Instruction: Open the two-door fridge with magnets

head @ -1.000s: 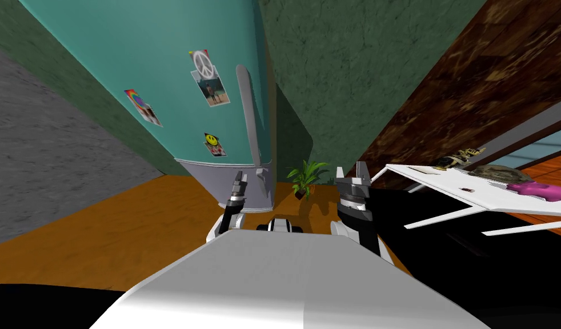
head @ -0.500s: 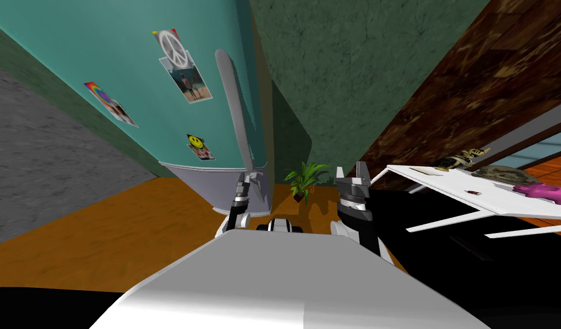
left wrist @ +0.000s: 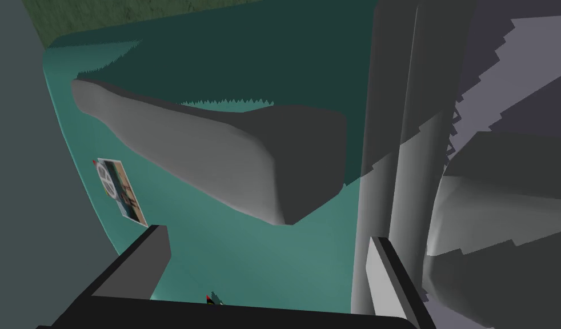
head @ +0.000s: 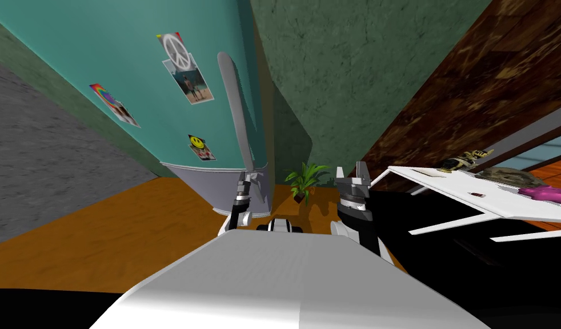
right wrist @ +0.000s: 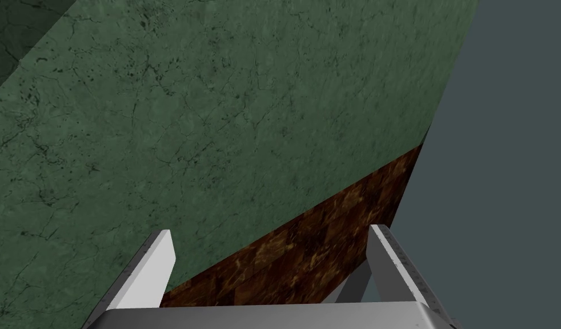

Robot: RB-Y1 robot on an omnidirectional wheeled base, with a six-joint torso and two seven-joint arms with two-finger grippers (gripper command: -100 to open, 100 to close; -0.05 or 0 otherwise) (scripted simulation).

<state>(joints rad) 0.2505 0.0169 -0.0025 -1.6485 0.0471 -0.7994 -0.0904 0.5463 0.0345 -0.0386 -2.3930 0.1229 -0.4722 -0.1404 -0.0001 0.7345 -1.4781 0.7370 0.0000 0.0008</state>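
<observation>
The fridge's teal upper door (head: 131,51) carries a peace-sign magnet (head: 175,50), a photo (head: 193,87), a rainbow magnet (head: 111,104) and a smiley magnet (head: 198,144). Below it is a grey lower door (head: 208,188). A long grey handle (head: 236,114) runs along the upper door's right edge. My left gripper (head: 248,184) is at the handle's lower end. In the left wrist view the handle (left wrist: 228,154) ends just ahead of my open left gripper (left wrist: 268,234), with nothing between its fingers (left wrist: 388,274). My right gripper (head: 349,171) stands open and raised to the right of the fridge, holding nothing (right wrist: 272,231).
A small potted plant (head: 304,180) stands on the wooden floor (head: 102,228) just right of the fridge. A white table (head: 445,191) with a pink object (head: 545,193) and other small things is at the right, over a black area. Green walls flank the fridge.
I have moved closer to the fridge and turned a little, so the door has shifted left. My left gripper is now at the handle's lower end. Both grippers stay open.
</observation>
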